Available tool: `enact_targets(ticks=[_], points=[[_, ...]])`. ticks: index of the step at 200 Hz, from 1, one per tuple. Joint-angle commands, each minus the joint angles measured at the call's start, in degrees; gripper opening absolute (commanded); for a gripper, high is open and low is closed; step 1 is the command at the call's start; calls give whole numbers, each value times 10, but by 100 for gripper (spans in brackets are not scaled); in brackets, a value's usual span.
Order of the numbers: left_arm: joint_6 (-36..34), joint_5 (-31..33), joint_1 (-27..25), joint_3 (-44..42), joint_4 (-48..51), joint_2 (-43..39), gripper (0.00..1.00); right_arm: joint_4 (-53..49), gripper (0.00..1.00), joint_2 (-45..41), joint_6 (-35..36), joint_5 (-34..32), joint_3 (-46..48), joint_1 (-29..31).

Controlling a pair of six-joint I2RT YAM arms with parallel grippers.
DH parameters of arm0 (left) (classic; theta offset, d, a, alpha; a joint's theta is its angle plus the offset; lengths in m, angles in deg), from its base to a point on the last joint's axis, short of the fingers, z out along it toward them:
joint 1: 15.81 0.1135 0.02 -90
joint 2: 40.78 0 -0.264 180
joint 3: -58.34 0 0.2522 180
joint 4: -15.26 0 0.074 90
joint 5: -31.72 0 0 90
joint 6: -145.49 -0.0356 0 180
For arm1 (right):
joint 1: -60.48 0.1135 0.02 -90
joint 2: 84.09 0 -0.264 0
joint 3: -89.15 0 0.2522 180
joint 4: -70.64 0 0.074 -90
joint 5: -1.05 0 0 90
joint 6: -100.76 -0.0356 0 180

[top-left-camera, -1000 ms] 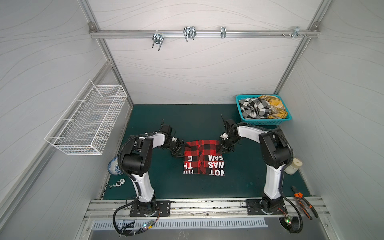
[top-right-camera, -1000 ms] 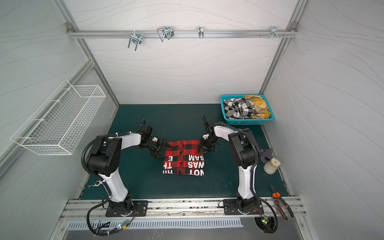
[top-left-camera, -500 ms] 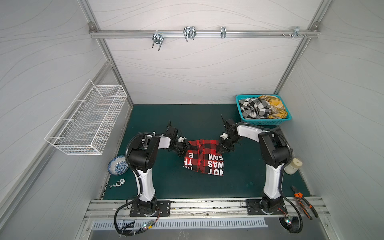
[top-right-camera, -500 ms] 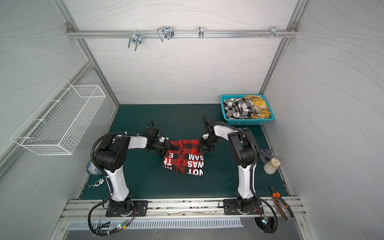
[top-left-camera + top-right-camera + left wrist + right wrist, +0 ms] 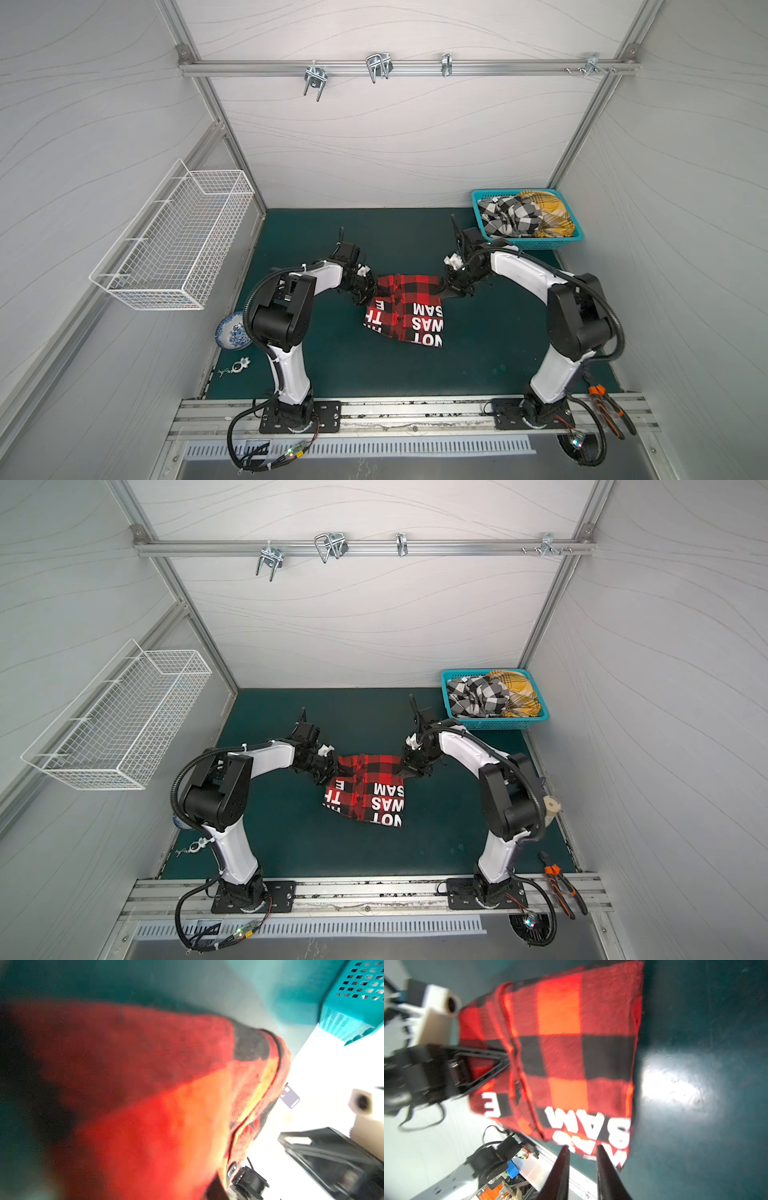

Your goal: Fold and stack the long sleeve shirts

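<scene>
On the green mat [image 5: 332, 365], the left gripper [image 5: 367, 293] pinches the far left corner of the red-and-black shirt [image 5: 409, 318], which lies mid-table, folded, white lettering up. The right gripper [image 5: 448, 290] holds nothing by its far right corner, fingers open and clear of the cloth. Moving this first shirt to the left looks to be the step in hand; next, the left arm alone likely must carry it to the left side of the mat. Far right, the black-and-white shirt [image 5: 509, 218] and yellow shirt [image 5: 549, 216] lie crumpled in the teal basket [image 5: 530, 245].
</scene>
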Motion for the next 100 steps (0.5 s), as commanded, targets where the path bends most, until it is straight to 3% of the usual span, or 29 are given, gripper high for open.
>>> enact_targets(ticks=[1,20,50,75,100], points=[[-56,53,25,48,94,-47,0,-36,26,-49,-11,6,16,-1],[-100,108,41,92,176,-80,0,-43,26,-76,-6,8,27,0],[-159,276,51,197,328,-123,0,-34,26,-113,0,-2,59,-1],[-172,469,50,295,438,-129,0,2,26,-141,-17,15,95,-9],[-140,690,20,395,564,-92,0,50,26,-166,-36,62,140,-28]])
